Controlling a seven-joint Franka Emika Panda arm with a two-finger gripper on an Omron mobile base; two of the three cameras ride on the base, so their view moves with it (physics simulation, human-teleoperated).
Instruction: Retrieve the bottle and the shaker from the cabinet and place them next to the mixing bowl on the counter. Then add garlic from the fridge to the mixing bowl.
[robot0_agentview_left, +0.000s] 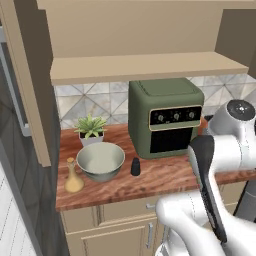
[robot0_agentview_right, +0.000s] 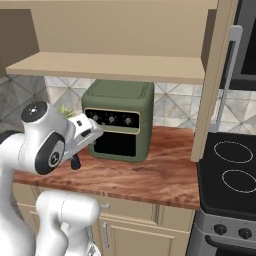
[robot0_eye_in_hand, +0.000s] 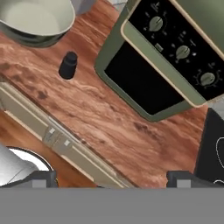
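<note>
On wood counter (robot0_agentview_left: 165, 180): bowl (robot0_agentview_left: 100, 160), shaker (robot0_agentview_left: 135, 166), bottle (robot0_agentview_left: 73, 176), green oven (robot0_agentview_left: 166, 117).

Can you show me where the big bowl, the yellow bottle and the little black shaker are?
mixing bowl (robot0_agentview_left: 100, 159): left base view, on its pale inside.
bottle (robot0_agentview_left: 74, 182): left base view, on its round lower body.
shaker (robot0_eye_in_hand: 68, 65): hand view, on its dark side below the cap.

green countertop oven (robot0_agentview_right: 118, 120) on wooden counter (robot0_agentview_right: 150, 177), stovetop (robot0_agentview_right: 232, 175) just beside
</note>
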